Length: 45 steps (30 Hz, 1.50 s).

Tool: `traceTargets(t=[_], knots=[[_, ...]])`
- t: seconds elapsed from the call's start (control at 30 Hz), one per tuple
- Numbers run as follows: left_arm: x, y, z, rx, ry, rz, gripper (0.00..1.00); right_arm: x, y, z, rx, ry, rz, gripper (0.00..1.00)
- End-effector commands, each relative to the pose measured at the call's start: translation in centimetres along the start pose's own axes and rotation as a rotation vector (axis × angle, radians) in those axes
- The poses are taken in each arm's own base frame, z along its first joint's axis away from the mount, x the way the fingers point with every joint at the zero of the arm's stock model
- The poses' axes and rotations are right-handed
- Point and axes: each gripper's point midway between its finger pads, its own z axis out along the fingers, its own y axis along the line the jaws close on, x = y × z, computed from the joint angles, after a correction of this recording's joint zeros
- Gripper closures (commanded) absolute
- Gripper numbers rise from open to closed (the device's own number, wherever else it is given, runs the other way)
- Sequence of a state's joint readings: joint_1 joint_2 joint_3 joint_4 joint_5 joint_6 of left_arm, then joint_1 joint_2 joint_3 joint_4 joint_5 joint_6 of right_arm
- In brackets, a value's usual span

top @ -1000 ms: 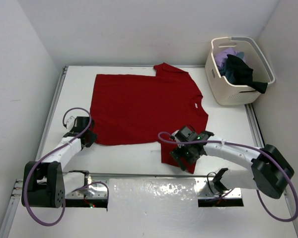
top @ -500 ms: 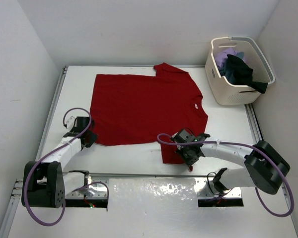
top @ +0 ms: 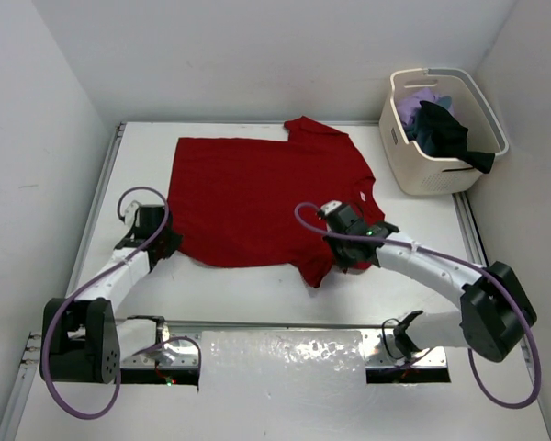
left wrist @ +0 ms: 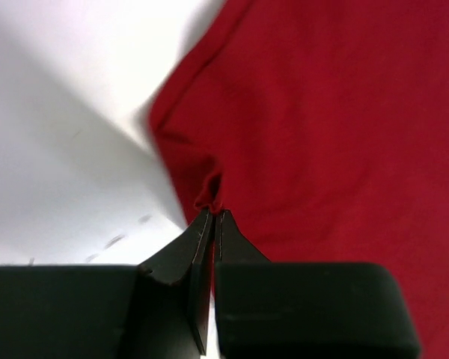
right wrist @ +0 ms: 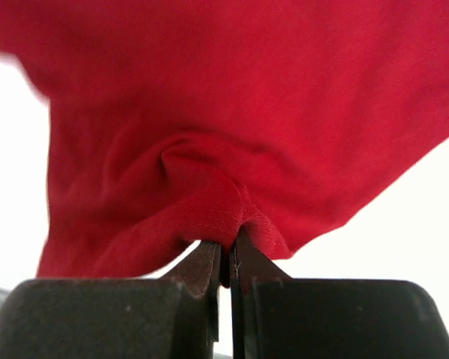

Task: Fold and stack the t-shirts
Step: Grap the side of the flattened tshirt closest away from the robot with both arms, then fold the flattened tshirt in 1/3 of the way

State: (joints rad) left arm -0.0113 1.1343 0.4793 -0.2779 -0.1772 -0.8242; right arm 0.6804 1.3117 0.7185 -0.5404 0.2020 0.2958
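Both are clamping the red shirt spread on the table: left gripper pinching its near-left corner, right gripper bunching the near sleeve (cloth folding over its tips). The basket is hiding most of the dark shirt and lavender shirt.

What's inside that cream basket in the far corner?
In the basket lie a lavender-purple t-shirt and a black t-shirt that drapes over the rim. Anything beneath them is covered, so the basket's bottom cannot be seen.
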Motion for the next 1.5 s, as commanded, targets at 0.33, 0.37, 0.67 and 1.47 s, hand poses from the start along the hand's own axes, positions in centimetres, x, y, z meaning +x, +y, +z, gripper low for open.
traceTargets(t=[0.33, 0.37, 0.67, 1.47], knots=[[-8.0, -9.2, 1.1, 0.143, -0.149, -0.077, 1.0, -11.4, -7.5, -0.9, 0.126, -0.209, 0.137, 1.0], [-8.4, -9.3, 1.1, 0.134, -0.154, -0.083, 1.0, -12.2, -8.1, -1.1, 0.132, -0.227, 0.156, 1.0], [-11.0, -9.9, 1.4, 0.08, -0.234, -0.113, 1.0, -15.4, -11.6, 0.2, 0.176, -0.225, 0.232, 1.0], [-13.9, -12.8, 6.6, 0.035, -0.287, -0.098, 1.0, -20.9, -17.6, 4.1, 0.24, -0.19, 0.234, 1.0]])
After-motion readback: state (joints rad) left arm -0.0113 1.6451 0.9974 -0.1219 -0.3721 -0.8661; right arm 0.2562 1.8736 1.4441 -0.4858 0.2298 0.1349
